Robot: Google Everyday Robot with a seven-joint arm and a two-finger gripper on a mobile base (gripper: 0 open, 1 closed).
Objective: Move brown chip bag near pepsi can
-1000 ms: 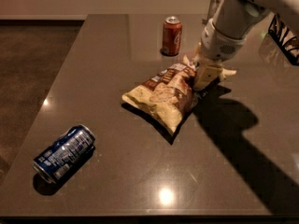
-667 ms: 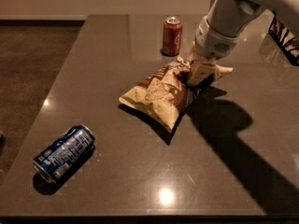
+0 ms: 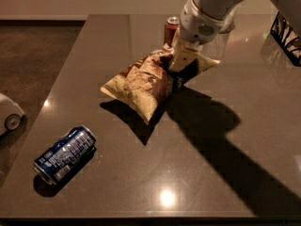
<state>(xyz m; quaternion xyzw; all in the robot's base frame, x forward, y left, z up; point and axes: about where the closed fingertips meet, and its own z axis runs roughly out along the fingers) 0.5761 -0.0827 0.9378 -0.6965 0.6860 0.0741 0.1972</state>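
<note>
The brown chip bag [image 3: 143, 81] hangs tilted above the dark table [image 3: 235, 164], its right end raised and a shadow under it. My gripper [image 3: 181, 62] is at the bag's upper right end and is shut on it, with the white arm rising to the top right. The pepsi can [image 3: 64, 155], dark blue, lies on its side near the table's front left corner, well apart from the bag.
A red-orange soda can [image 3: 170, 28] stands upright at the back, partly behind my arm. A black wire basket [image 3: 287, 34] is at the right edge. A white object [image 3: 8, 114] sits on the floor to the left of the table.
My gripper has lifted the brown chip bag off the table and carried it to the left. The cans have not moved.
</note>
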